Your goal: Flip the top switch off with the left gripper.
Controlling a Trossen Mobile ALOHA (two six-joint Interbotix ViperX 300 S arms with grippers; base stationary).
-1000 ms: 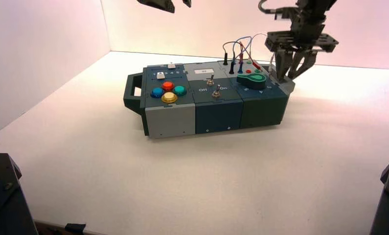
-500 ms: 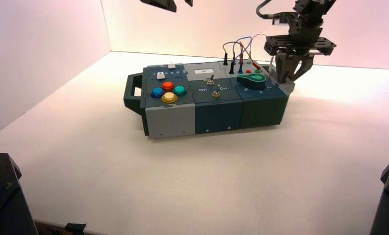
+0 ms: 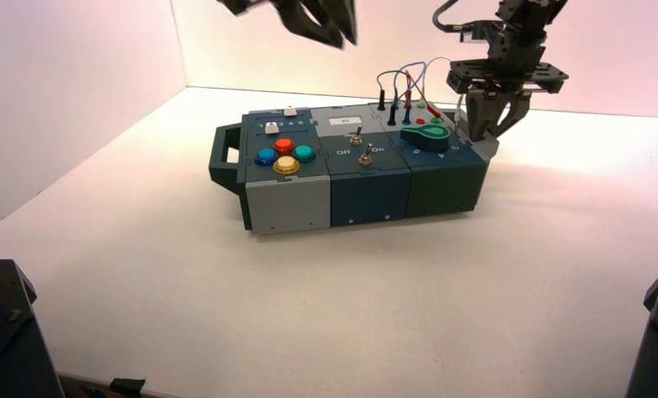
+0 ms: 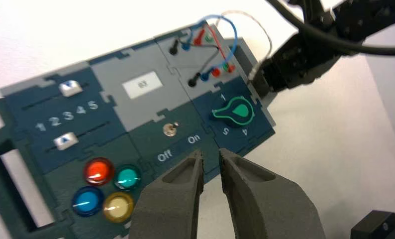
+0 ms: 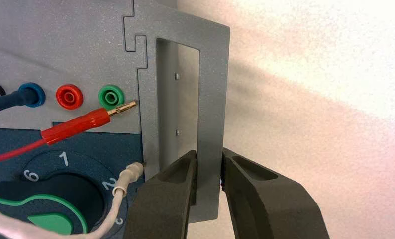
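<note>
Tiny silver metal toggle, top switch: box's middle section, untouched; flip apparently left to do. Black right gripper: jaws closed on grey end handle. Black left gripper: above box, jaws slightly parted, empty.

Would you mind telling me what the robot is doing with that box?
The right gripper is clamped on the grey handle at the box's right end. The left gripper hangs over the box, touching nothing. Its task is to flip the top switch off, and it has not reached that small silver toggle.
</note>
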